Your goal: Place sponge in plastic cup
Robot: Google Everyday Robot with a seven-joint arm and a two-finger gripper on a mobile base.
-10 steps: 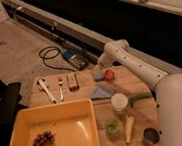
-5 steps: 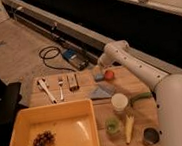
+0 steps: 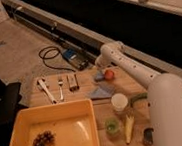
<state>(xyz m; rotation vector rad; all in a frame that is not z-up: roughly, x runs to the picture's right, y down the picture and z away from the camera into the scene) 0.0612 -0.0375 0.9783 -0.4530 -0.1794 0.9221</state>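
The small blue sponge (image 3: 99, 77) lies on the wooden table (image 3: 82, 91) at its far edge, right beside a red ball (image 3: 109, 74). The small translucent green plastic cup (image 3: 112, 127) stands near the front of the table, to the right of the yellow bin. My gripper (image 3: 102, 71) hangs at the end of the white arm (image 3: 134, 69), directly over the sponge and the ball, very close to them. I cannot tell whether it touches the sponge.
A flat blue-grey cloth (image 3: 101, 92) lies just in front of the sponge. A white-topped container (image 3: 119, 103) stands behind the green cup, with a dark metal cup (image 3: 148, 137) and a yellow item (image 3: 129, 128) to the right. A large yellow bin (image 3: 57, 135) fills the front left; utensils (image 3: 60, 86) lie behind it.
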